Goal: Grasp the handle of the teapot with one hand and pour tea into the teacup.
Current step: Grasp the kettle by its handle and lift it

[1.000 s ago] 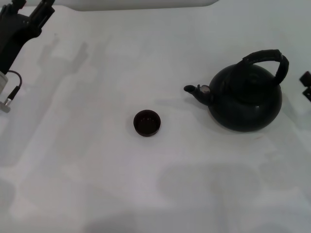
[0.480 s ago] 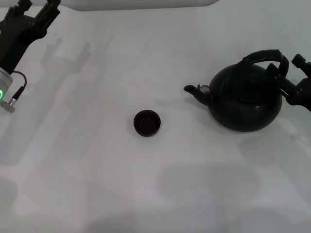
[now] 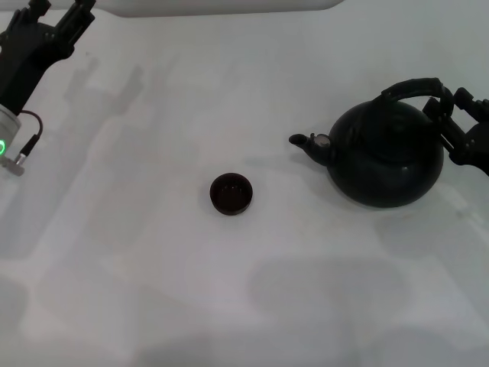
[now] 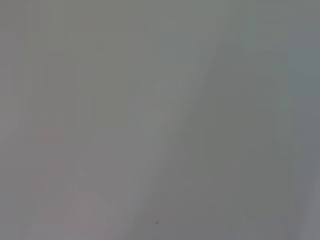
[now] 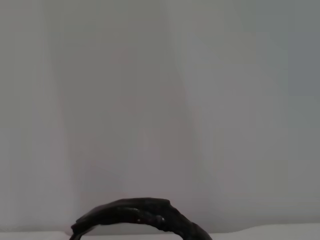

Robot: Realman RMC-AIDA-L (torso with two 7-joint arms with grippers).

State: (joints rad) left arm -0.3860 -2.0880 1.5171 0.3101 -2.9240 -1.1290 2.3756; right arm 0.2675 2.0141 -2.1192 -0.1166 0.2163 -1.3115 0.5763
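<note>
The matte black teapot point(image 3: 386, 157) stands at the right of the white table, its spout point(image 3: 306, 143) pointing left. Its arched black handle point(image 3: 412, 86) rises over the top and also shows as a dark arc, the handle point(image 5: 135, 212), in the right wrist view. My right gripper point(image 3: 448, 102) is at the right end of the handle, fingers open, one on each side of the handle's right leg. The small black teacup point(image 3: 231, 194) sits alone at the table's middle, well left of the spout. My left gripper point(image 3: 55, 11) is parked open at the far left corner.
The white table point(image 3: 153, 290) spreads under everything. A cable and a green light point(image 3: 2, 147) show on the left wrist at the left edge. The left wrist view holds only plain grey surface.
The right gripper came in from the right edge and reached the right end of the teapot's handle. The left arm shifted slightly early on. Teapot and teacup stayed put.
</note>
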